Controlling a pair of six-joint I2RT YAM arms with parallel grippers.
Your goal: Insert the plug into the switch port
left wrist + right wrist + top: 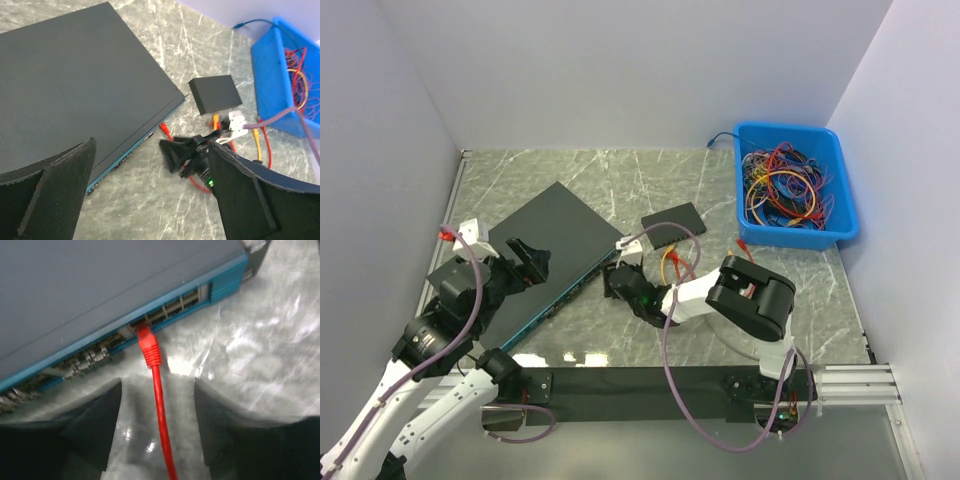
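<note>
- The red plug (148, 347) is found at the front face of the switch (100, 290), its nose set in one port of the row. It cannot be told whether it is fully seated.
- The plug's long axis is set square to the switch's front face, nose toward the port. The red cable (161, 415) is led straight away from the switch.
- Any lettering on the switch's teal front strip is too blurred to be read, and its black top panel is seen plain.
- The right gripper (157, 390) is placed just before the switch's front face with its jaws spread. The cable is passed between the fingers (100, 420) and is gripped by neither.
- The left gripper (152, 145) is held over the end of the switch away from the plug, jaws wide apart, with nothing between them.
- A small black box (673, 222) is laid near the switch corner closest to the plug, apart from the switch.
- A blue bin (790, 130) filled with tangled coloured wires is set well apart from the switch, beyond the small box.
- The switch is laid flat and askew on a grey marbled table (650, 180).
</note>
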